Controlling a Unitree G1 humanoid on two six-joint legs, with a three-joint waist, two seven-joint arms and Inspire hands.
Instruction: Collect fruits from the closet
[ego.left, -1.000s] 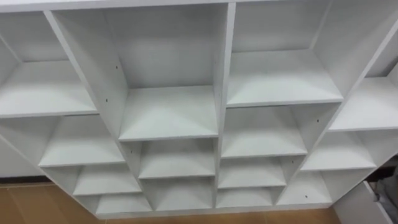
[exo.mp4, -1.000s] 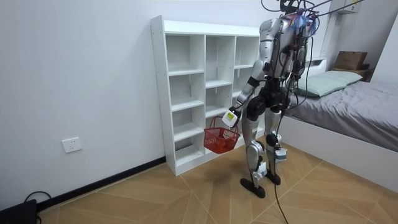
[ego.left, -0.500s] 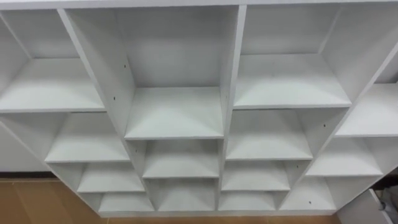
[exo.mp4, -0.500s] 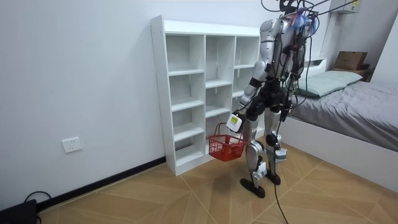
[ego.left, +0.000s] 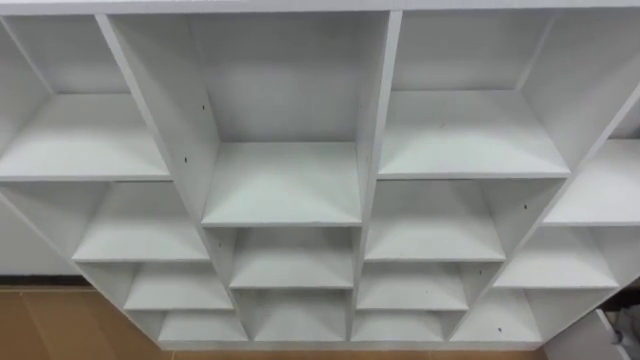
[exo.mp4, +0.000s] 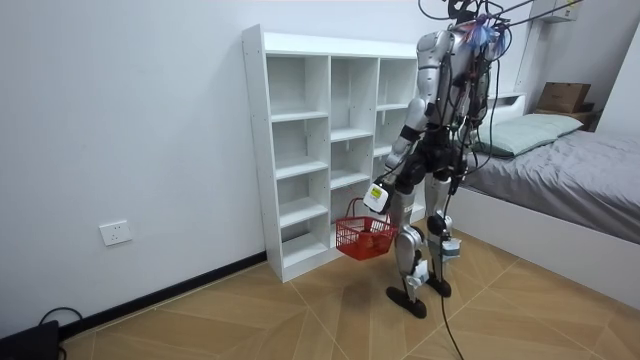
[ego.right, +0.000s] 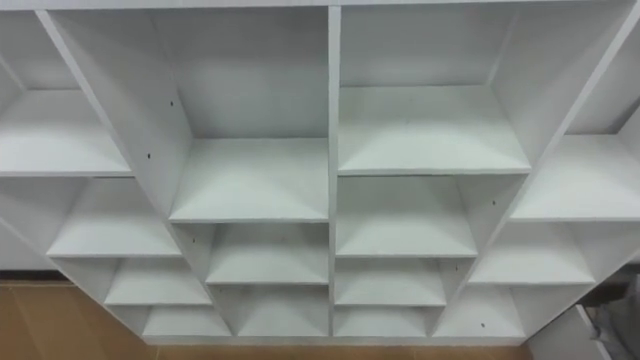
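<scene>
Left hand (exo.mp4: 376, 196) closed round red basket (exo.mp4: 361, 238) handle, beside shelf (exo.mp4: 300, 150) front (open floor (exo.mp4: 250, 320) behind)

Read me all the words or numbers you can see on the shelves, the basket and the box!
None can be read.
The white shelf unit bears no labels or numbers.
The red basket hanging from the left hand shows no print.
The cardboard box and wall socket are too small to tell.
</scene>
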